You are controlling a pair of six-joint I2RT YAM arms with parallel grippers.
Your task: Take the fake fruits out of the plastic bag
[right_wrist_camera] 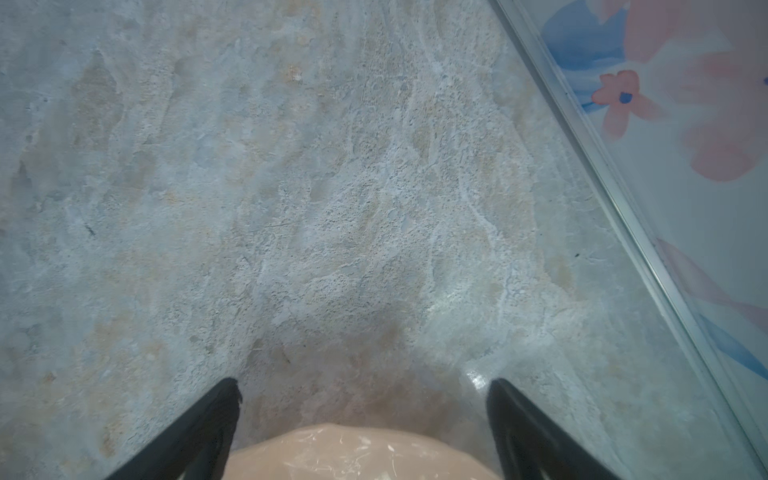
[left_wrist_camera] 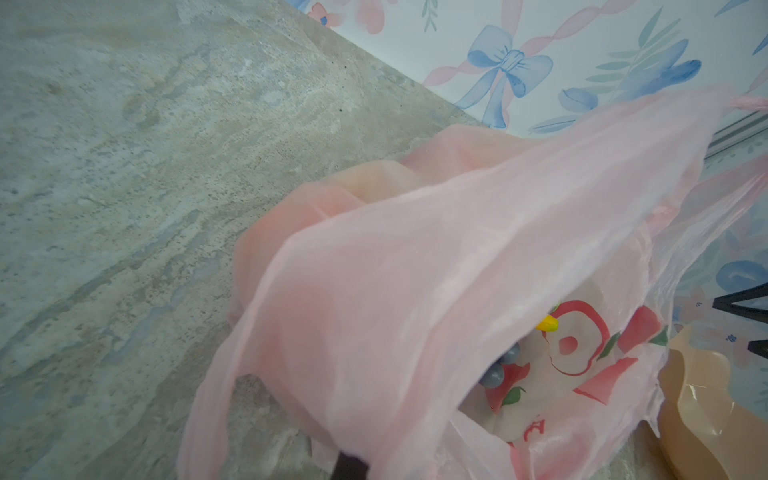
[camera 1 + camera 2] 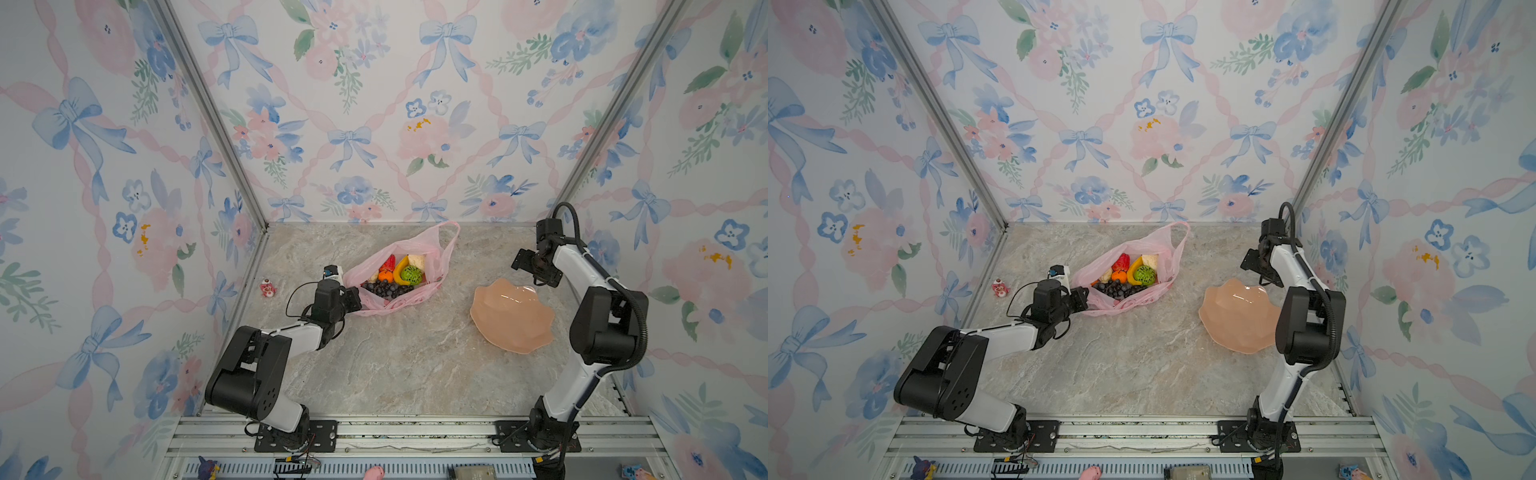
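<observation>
The left fingers (image 2: 350, 470) are clenched on the near rim of the plastic bag (image 3: 415, 296), whose mouth gapes open toward the back middle of the table (image 3: 395, 365). Inside it lie the fake fruits (image 3: 397, 275): a banana, a green ball, an orange, a red piece and dark grapes. The right fingers (image 1: 216, 419) stand released, wide apart and grasping nothing, above the far edge of the peach plate (image 3: 511, 320), well apart from the bag. A figurine (image 3: 268, 288) sits left of the bag.

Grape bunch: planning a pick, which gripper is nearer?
Left. Left gripper grips the plastic bag right beside the grape bunch; right gripper, open, hovers at the plate's far edge.
</observation>
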